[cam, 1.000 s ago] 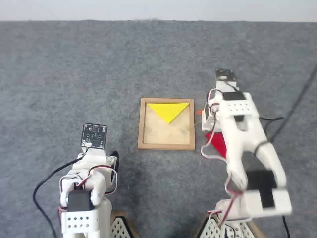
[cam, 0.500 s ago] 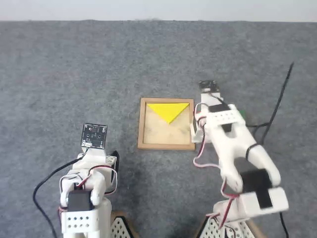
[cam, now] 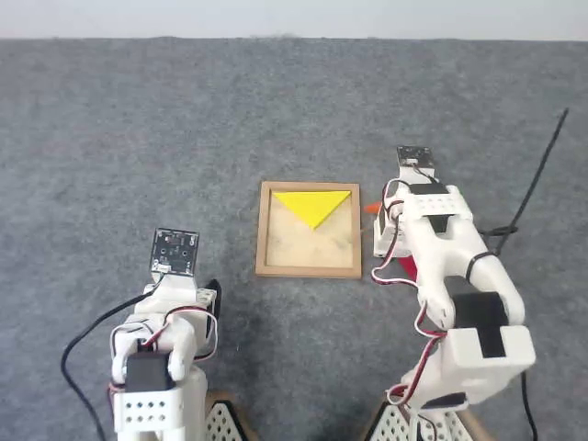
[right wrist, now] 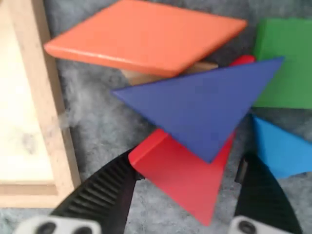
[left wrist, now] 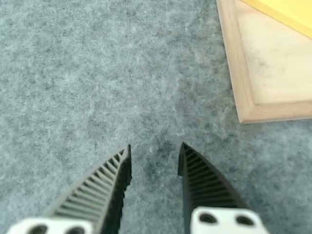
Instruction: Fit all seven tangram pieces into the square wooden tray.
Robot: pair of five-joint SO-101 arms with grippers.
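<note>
Just beside the tray [right wrist: 41, 97] rim, pieces [right wrist: 195, 112] overlap.

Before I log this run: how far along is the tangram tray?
Done: one yellow wooden triangle lies in the square wooden tray. In hand: nothing; the open right pincer straddles the red triangle under the dark blue triangle. Remaining: those, the orange parallelogram, green piece and light blue piece.
</note>
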